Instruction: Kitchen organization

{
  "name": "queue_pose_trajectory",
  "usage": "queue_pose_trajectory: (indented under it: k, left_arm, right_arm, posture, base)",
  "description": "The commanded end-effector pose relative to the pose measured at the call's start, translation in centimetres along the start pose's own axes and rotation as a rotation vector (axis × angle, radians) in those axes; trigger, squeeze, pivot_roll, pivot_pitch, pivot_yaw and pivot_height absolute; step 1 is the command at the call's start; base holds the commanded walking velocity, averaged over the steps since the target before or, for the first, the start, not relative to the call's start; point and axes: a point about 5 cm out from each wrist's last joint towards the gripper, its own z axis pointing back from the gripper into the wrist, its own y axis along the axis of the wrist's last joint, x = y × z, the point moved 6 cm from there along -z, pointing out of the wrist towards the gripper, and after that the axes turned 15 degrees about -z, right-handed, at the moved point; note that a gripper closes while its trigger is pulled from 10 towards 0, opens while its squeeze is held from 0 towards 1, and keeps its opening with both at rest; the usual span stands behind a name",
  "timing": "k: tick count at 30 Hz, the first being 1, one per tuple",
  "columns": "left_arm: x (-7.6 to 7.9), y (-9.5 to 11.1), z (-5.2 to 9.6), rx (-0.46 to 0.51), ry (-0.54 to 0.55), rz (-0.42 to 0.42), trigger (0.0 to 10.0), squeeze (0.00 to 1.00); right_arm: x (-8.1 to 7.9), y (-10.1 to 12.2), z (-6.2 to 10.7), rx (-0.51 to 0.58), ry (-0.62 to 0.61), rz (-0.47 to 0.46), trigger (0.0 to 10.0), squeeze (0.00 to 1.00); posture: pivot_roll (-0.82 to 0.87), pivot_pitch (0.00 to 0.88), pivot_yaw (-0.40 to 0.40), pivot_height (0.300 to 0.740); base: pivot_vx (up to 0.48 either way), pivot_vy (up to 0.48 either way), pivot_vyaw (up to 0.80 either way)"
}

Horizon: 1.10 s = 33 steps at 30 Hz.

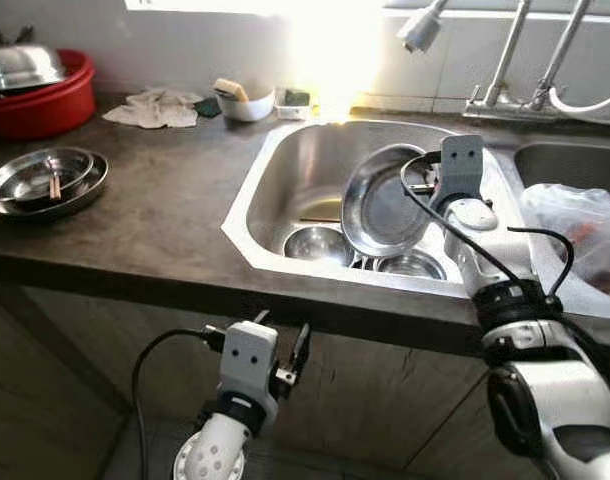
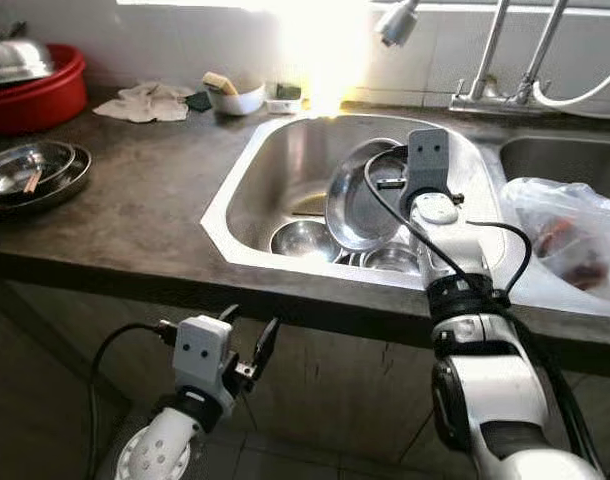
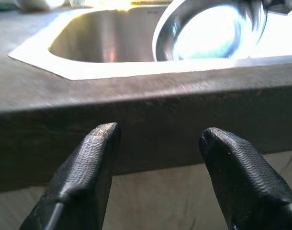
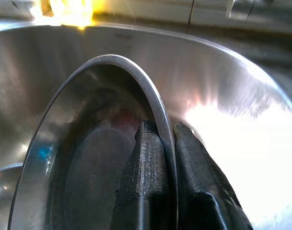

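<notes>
Fingers (image 4: pixel 151 177) of right gripper (image 4: pixel 167 158) clamp steel plate (image 1: pixel 380 205) rim over sink (image 1: pixel 285 180); left gripper (image 3: pixel 158 139) open.

My right gripper (image 1: pixel 422 186) pinches a steel plate (image 1: pixel 383 200) upright over the sink (image 1: pixel 275 175); my left gripper (image 1: pixel 282 345) hangs spread below the counter (image 1: pixel 165 215).

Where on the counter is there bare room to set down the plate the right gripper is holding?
Bare counter lies between the stacked steel plates and the sink, in front of the rag. The sink floor is crowded with steel bowls. Right of the sink, a plastic bag takes the room. The right gripper holds the steel plate by its rim.
</notes>
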Motion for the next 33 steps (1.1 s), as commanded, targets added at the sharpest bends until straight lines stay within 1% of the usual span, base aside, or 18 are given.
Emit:
queue_pose_trajectory:
  k: [1, 4, 5, 6, 7, 8, 14, 15, 16, 17, 24, 26, 27, 30, 31, 32, 33]
  left_arm:
    - [-0.2, 0.9, 0.3, 0.026, -0.003, -0.006, 10.0, 0.0]
    - [0.0, 0.5, 0.6, 0.005, -0.014, -0.009, 10.0, 0.0]
    - [0.0, 0.5, 0.6, 0.005, -0.014, -0.009, 10.0, 0.0]
    - [0.1, 0.4, 0.8, -0.001, -0.02, -0.011, 10.0, 0.0]
    - [0.2, 0.3, 1.1, -0.008, -0.028, -0.009, 10.0, 0.0]
    - [0.3, 0.3, 1.3, -0.012, -0.031, -0.008, 10.0, 0.0]
    - [0.4, 0.3, 1.6, -0.023, -0.035, -0.008, 10.0, 0.0]
    - [0.4, 0.3, 1.7, -0.026, -0.038, -0.007, 10.0, 0.0]
    - [0.4, 0.2, 1.7, -0.029, -0.04, -0.009, 10.0, 0.0]
    - [0.4, 0.2, 1.7, -0.03, -0.04, -0.006, 10.0, 0.0]
    - [0.4, 0.1, 1.7, -0.036, -0.037, -0.006, 10.0, 0.0]
    - [0.3, -0.1, 1.6, -0.041, -0.034, -0.008, 10.0, 0.0]
    - [0.3, -0.1, 1.6, -0.041, -0.034, -0.008, 10.0, 0.0]
    - [0.1, -0.1, 1.3, -0.04, -0.029, -0.011, 10.0, 0.0]
    - [0.1, -0.1, 1.2, -0.039, -0.026, -0.011, 10.0, 0.0]
    - [0.0, -0.1, 1.1, -0.039, -0.024, -0.012, 10.0, 0.0]
    - [0.0, -0.1, 1.1, -0.039, -0.024, -0.012, 10.0, 0.0]
  right_arm:
    - [0.8, 0.8, -0.3, 0.009, -0.025, 0.002, 10.0, 0.0]
    - [2.0, 0.1, -0.5, -0.025, -0.073, -0.01, 10.0, 0.0]
    - [2.0, 0.1, -0.5, -0.025, -0.073, -0.01, 10.0, 0.0]
    - [2.4, -0.2, -0.5, -0.037, -0.085, -0.007, 10.0, 0.0]
    - [3.0, -0.8, -0.5, -0.063, -0.108, -0.003, 10.0, 0.0]
    - [3.3, -1.3, -0.5, -0.081, -0.114, 0.002, 10.0, 0.0]
    - [3.9, -1.9, -0.6, -0.097, -0.137, 0.013, 10.0, 0.0]
    - [3.9, -2.1, -0.6, -0.104, -0.14, 0.021, 10.0, 0.46]
    - [4.0, -2.3, -0.6, -0.109, -0.143, 0.023, 10.0, 0.46]
    - [3.9, -2.4, -0.6, -0.11, -0.14, 0.022, 10.0, 1.0]
    - [4.0, -2.3, -0.6, -0.098, -0.145, 0.012, 10.0, 1.0]
    - [3.7, -1.7, -0.7, -0.062, -0.132, 0.016, 10.0, 1.0]
    - [3.7, -1.7, -0.7, -0.062, -0.132, 0.016, 10.0, 1.0]
    - [3.3, -0.2, -0.6, 0.029, -0.115, 0.046, 10.0, 1.0]
    - [3.1, 0.6, -0.5, 0.071, -0.104, 0.053, 10.0, 0.14]
    - [2.9, 1.0, -0.4, 0.098, -0.096, 0.056, 10.0, 0.14]
    - [2.9, 1.0, -0.4, 0.098, -0.096, 0.056, 10.0, 0.14]
  posture:
    - [0.06, 0.196, -0.013, 0.74]
    - [0.06, 0.214, -0.01, 0.74]
    - [0.06, 0.214, -0.01, 0.74]
    - [0.06, 0.216, -0.01, 0.74]
    - [0.06, 0.228, -0.01, 0.74]
    - [0.06, 0.23, -0.008, 0.74]
    - [0.07, 0.236, -0.008, 0.74]
    - [0.07, 0.242, -0.007, 0.74]
    - [0.07, 0.242, -0.007, 0.74]
    - [0.07, 0.247, -0.003, 0.74]
    - [0.07, 0.248, -0.007, 0.74]
    - [0.07, 0.242, -0.005, 0.74]
    - [0.07, 0.242, -0.005, 0.74]
    - [0.06, 0.232, -0.005, 0.74]
    - [0.06, 0.225, -0.003, 0.74]
    - [0.06, 0.224, -0.003, 0.74]
    - [0.06, 0.224, -0.003, 0.74]
  base:
    - [0.0, 0.0, 0.0]
    - [0.0, 0.0, 0.0]
    - [0.0, 0.0, 0.0]
    - [0.0, 0.0, 0.0]
    - [0.0, 0.0, 0.0]
    - [0.0, 0.0, 0.0]
    - [0.0, 0.0, 0.0]
    - [0.0, 0.0, 0.0]
    - [0.0, 0.0, 0.0]
    - [0.0, 0.0, 0.0]
    - [0.0, 0.0, 0.0]
    - [0.0, 0.0, 0.0]
    - [0.0, 0.0, 0.0]
    - [0.0, 0.0, 0.0]
    - [0.0, 0.0, 0.0]
    - [0.0, 0.0, 0.0]
    - [0.0, 0.0, 0.0]
